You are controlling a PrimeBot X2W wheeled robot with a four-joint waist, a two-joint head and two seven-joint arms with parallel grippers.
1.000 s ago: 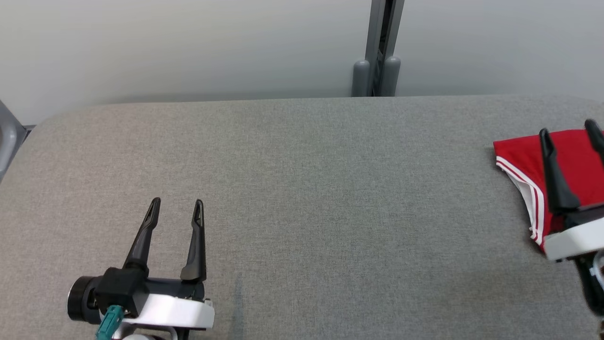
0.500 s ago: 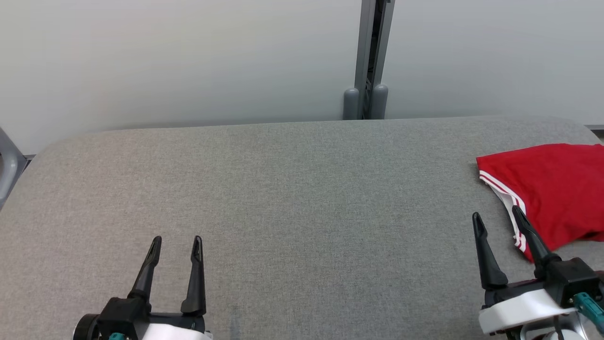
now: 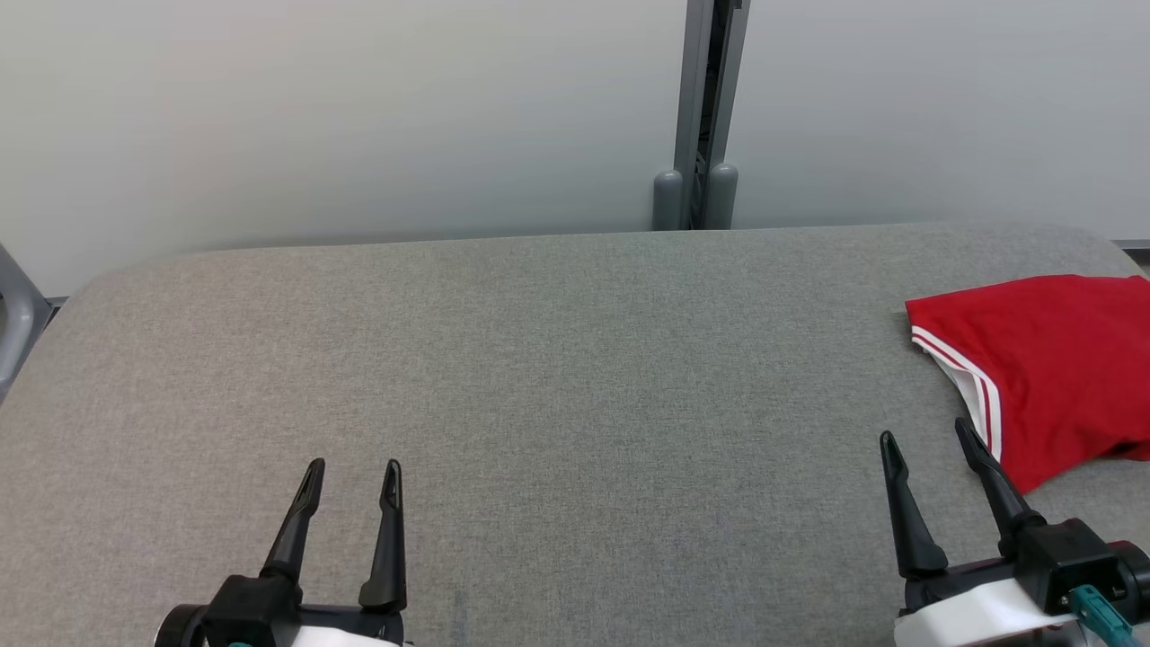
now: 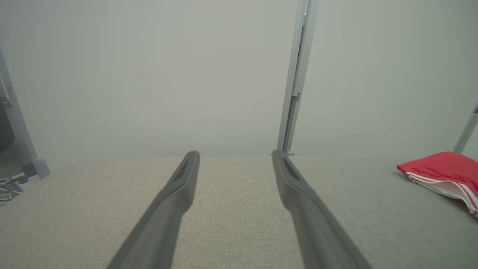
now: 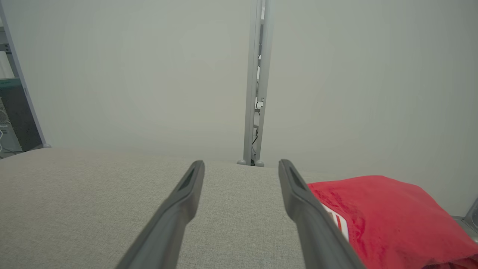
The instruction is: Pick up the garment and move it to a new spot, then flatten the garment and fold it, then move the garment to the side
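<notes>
The garment (image 3: 1051, 368) is red with white stripes along one hem and lies folded at the right end of the grey table (image 3: 575, 359). It also appears at the far right of the left wrist view as the garment (image 4: 444, 173), and beside the right finger in the right wrist view as the garment (image 5: 384, 216). My right gripper (image 3: 930, 440) is open near the table's front right, just left of and in front of the garment, holding nothing. My left gripper (image 3: 352, 467) is open at the front left, empty.
A pale wall runs behind the table, with a grey vertical post (image 3: 705, 108) at its middle. A grey frame piece (image 3: 13, 314) stands off the table's left end. The table's far edge is rounded at both corners.
The head camera tilted, so the table sits lower in view. My right gripper drew back off the garment to the front right. The left gripper came back toward the front edge.
</notes>
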